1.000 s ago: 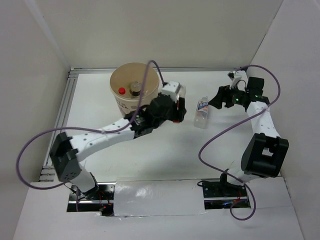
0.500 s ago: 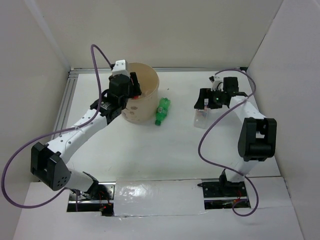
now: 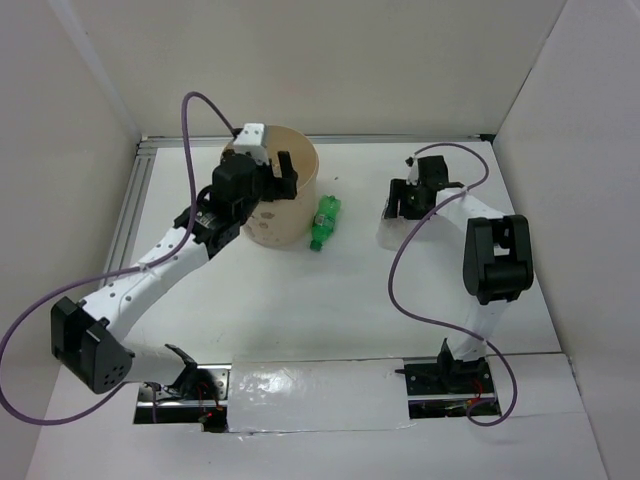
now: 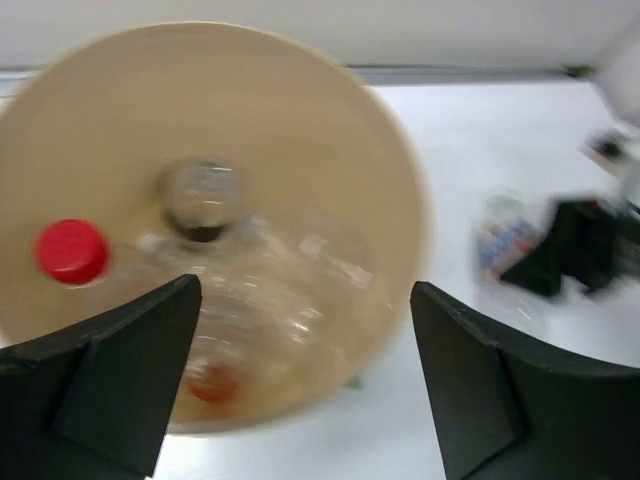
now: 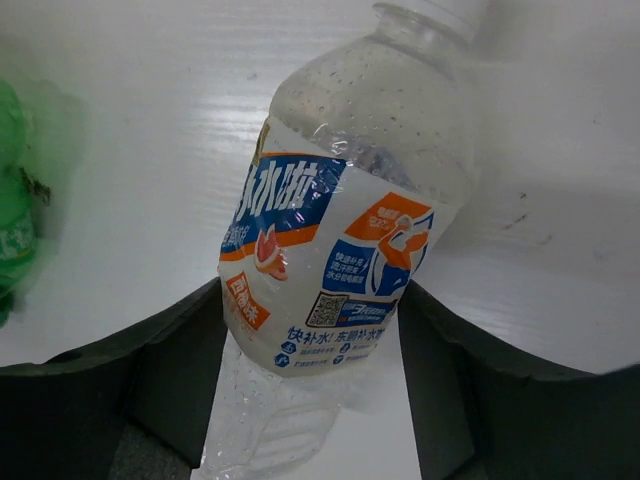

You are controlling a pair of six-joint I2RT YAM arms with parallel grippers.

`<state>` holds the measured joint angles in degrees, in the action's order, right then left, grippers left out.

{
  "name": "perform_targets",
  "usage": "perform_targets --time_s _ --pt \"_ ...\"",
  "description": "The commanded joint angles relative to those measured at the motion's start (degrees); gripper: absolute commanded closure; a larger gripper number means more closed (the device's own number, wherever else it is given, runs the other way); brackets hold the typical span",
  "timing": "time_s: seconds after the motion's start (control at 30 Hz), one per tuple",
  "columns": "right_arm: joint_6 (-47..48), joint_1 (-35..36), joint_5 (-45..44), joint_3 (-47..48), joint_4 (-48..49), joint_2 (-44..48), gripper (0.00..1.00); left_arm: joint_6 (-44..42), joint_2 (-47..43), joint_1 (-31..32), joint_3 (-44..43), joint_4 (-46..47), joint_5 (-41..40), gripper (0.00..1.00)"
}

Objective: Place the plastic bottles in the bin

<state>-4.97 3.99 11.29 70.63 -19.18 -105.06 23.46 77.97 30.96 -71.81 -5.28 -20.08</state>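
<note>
The tan bin [image 3: 290, 205] stands at the back left with several clear bottles inside, one with a red cap [image 4: 72, 251]. My left gripper [image 3: 268, 172] hovers over the bin's mouth [image 4: 380, 160], open and empty [image 4: 305, 385]. A green bottle [image 3: 323, 222] lies on the table just right of the bin. A clear bottle with a white-blue label [image 5: 330, 250] lies on the table at the right [image 3: 391, 230]. My right gripper [image 3: 403, 200] is low over it, open, with one finger on each side of its body [image 5: 310, 400].
White walls close the table in at the back and both sides. A metal rail [image 3: 130, 220] runs along the left edge. The green bottle shows at the left edge of the right wrist view [image 5: 15, 215]. Purple cables loop over both arms.
My left arm has swung from the right of the bin to above its mouth, uncovering the green bottle. My right gripper has moved left and down onto the clear bottle.
</note>
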Motion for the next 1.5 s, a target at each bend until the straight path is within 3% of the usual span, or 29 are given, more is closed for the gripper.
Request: perform_targets --time_s 0.0,0.07,0.1,0.13,0.27,0.37,0.47,0.57,0.83,0.97,1.03,1.07,1.1,1.13,1.17,1.23,1.33,1.47 --pt "-0.74 0.41 -1.81 0.91 2.22 -1.73 0.37 -9.21 -4.06 5.85 1.59 6.07 10.28 0.04" --pt "-0.21 -0.2 -0.31 1.52 2.22 -1.73 0.49 -10.62 -2.14 8.4 2.9 4.67 11.36 0.05" --pt "1.35 -0.21 1.18 1.53 1.52 -0.51 0.62 -11.24 -1.26 10.76 2.9 4.66 11.55 0.07" --pt "2.24 -0.99 2.41 3.44 0.47 -0.5 0.68 -11.25 -0.29 12.09 3.77 4.66 10.33 0.07" --pt "6.9 -4.42 9.96 11.33 -2.7 3.18 0.79 -10.63 4.89 16.23 5.37 5.71 6.9 0.05" --pt "8.66 -6.44 20.94 21.25 -2.71 5.12 0.79 -10.1 10.25 17.81 5.37 6.33 3.3 0.04" --pt "7.1 -6.45 29.65 31.27 3.69 5.12 0.81 -10.1 13.68 18.87 6.5 7.65 2.59 0.04" --pt "2.97 -2.17 36.59 42.07 10.1 0.32 0.81 -10.72 14.74 21.59 12.02 10.53 2.06 0.04" --pt "-4.96 10.22 44.69 72.07 11.37 -20.7 0.78 -11.33 11.94 26.34 23.29 17.06 -2.86 0.04" --pt "-4.18 15.25 44.09 74.49 10.13 -24.5 0.76 -10.72 11.94 28.62 23.3 17.06 -5.32 0.04" --pt "-2.86 17.27 43.56 70.9 10.92 -24.5 0.71 -10.72 11.94 29.16 23.3 17.06 -6.55 0.04" --pt "-2.85 17.8 43.55 70.18 10.92 -23.97 0.63 -10.72 11.94 29.16 23.3 17.06 -6.56 0.04" --pt "-1.89 17.81 42.86 70.17 10.92 -23.97 0.51 -10.72 11.94 29.68 23.3 17.06 -6.56 0.04" --pt "-1.88 18.59 42.16 70.17 10.92 -23.97 0.22 -10.72 11.94 29.68 22.77 17.06 -7.08 0.04" --pt "-1.88 19.12 42.15 70.17 10.92 -24.49 0.21 -10.72 11.94 29.68 22.77 17.06 -7.08 0.04" --pt "-0.57 19.13 42.15 71.31 9.79 -23.89 0.06 -11.25 12.55 29.68 22.06 17.06 -7.69 0.04" --pt "0.66 17.55 41.62 71.31 9.16 -21.43 0.0 -12.73 13.69 29.68 19.7 17.58 -9.01 0.04" --pt "1.54 11.76 38.56 68.52 6.01 -17.21 0.01 -15.63 17.64 29.68 13.82 17.41 -12.35 0.03"
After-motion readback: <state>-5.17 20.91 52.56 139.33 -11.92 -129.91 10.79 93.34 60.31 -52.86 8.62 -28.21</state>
